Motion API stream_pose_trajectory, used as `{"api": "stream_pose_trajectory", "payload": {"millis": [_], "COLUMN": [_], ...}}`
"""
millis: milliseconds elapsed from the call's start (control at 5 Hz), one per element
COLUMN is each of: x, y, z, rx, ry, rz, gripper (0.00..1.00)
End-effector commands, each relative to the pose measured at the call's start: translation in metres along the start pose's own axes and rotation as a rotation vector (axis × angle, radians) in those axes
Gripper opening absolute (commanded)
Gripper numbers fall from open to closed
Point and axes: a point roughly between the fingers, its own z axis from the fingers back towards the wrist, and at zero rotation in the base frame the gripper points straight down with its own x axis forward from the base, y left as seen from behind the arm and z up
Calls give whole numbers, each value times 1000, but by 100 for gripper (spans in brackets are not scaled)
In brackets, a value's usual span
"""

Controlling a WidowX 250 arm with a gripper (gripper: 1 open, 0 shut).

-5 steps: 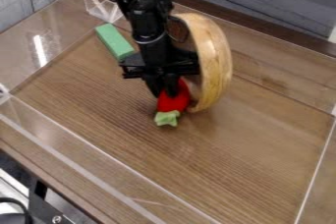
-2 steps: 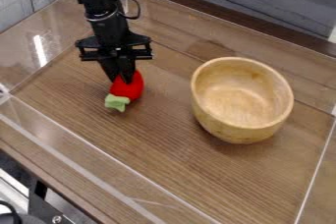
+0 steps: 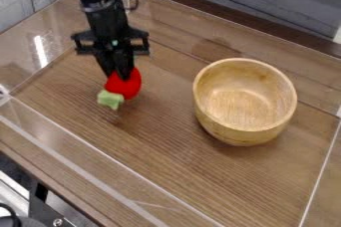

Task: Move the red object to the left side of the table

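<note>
The red object (image 3: 122,85), a small bright-red toy fruit with a light green leafy end (image 3: 111,100), hangs just above the table (image 3: 160,161) left of centre. My gripper (image 3: 118,72) points straight down over it and is shut on its top. The black arm rises from there toward the upper left of the camera view. The fruit's upper part is hidden between the fingers.
A wooden bowl (image 3: 245,100) stands upright on the right half of the table. Low clear acrylic walls (image 3: 54,121) edge the tabletop on the left and front. A grey plank wall runs behind.
My gripper has carried the red object leftward across the table and lifted it slightly. The arm no longer covers the bowl, which now shows fully. A green block seen a second ago is now mostly hidden behind my gripper.
</note>
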Motion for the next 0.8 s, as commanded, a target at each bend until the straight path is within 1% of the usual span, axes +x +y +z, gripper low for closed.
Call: {"api": "stream_pose_trajectory", "payload": {"millis": [0, 200, 600], "x": [12, 13, 21], "y": [4, 1, 12], "z": [18, 13, 5], "rx": [11, 15, 30], "ry": [-56, -45, -34], "rz": [-71, -124, -130], "gripper": [0, 0, 0]}}
